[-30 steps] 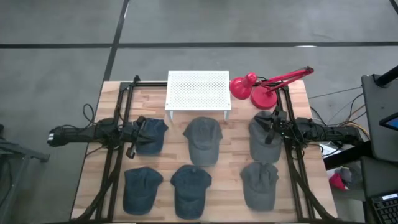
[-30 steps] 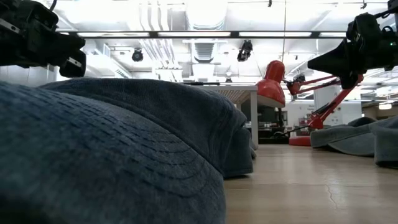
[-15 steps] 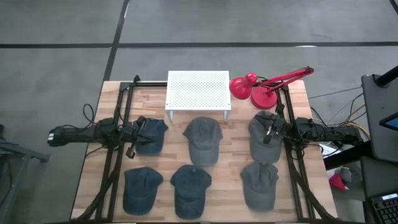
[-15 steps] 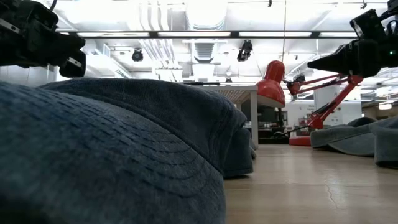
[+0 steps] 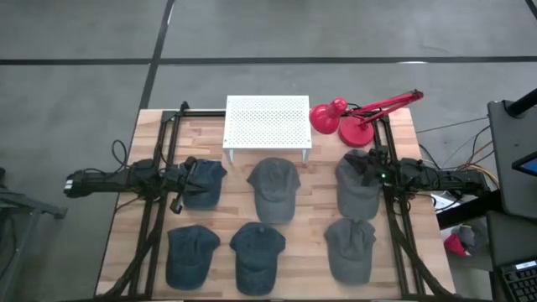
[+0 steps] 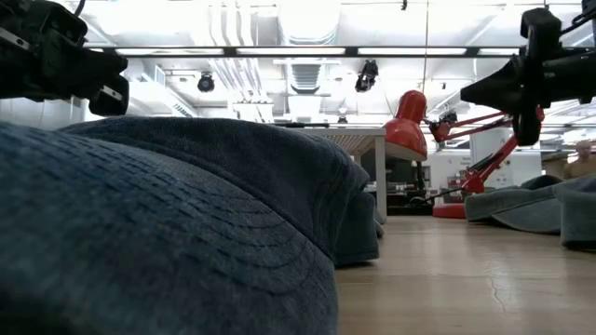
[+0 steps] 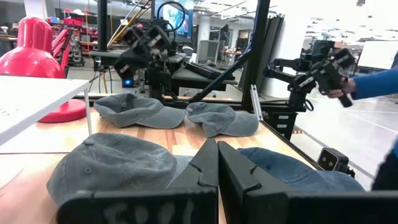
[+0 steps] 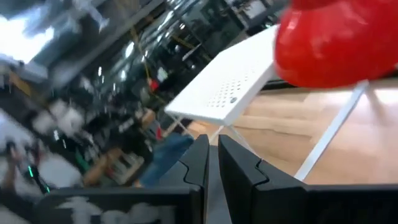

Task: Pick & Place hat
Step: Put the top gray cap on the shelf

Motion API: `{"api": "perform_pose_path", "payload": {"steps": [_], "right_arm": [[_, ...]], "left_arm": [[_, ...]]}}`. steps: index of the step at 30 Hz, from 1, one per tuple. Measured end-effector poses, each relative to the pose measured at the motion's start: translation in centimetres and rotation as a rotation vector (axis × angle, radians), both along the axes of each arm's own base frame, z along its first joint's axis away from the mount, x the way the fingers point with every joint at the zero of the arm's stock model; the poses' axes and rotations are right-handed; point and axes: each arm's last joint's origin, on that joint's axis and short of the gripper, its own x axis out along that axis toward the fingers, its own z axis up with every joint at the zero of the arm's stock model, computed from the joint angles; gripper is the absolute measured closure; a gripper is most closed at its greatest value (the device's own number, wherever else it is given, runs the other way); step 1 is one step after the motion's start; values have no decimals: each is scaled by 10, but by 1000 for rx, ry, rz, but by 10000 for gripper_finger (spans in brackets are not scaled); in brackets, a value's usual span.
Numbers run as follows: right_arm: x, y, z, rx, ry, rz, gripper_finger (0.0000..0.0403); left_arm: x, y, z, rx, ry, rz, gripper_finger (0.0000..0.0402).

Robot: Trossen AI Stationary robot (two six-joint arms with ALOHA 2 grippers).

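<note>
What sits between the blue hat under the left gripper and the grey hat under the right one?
Another grey hat, just in front of the white perforated stand, seen in the high view.

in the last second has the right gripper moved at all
Yes. In the low view the right gripper dipped, rose, and now sits level again before the red desk lamp, its wrist rotated. Its overhead position hardly changed.

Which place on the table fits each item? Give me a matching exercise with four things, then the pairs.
Things:
1. white perforated stand
2. red lamp
3. left gripper
4. right gripper

Places:
A. over the right-hand grey hat in the middle row
B. back centre of the table
C. over the blue hat in the middle row
D. back right corner

Pairs: 1-B, 2-D, 3-C, 4-A
</note>
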Motion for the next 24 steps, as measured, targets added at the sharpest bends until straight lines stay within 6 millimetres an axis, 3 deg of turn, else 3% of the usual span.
{"api": "perform_pose_path", "payload": {"steps": [8, 16, 20, 24], "right_arm": [[0, -1, 0, 26, -13, -22, 369], [-1, 0, 5, 11, -58, -16, 369], [-3, 1, 19, -56, -58, 27, 369], [-6, 2, 51, -149, -75, 91, 369]], "left_arm": [[0, 1, 1, -71, -4, 31, 401], [0, 1, 11, -332, -58, 19, 401], [0, 1, 12, -470, -47, 11, 401], [0, 1, 13, -536, -37, 7, 401]]}}
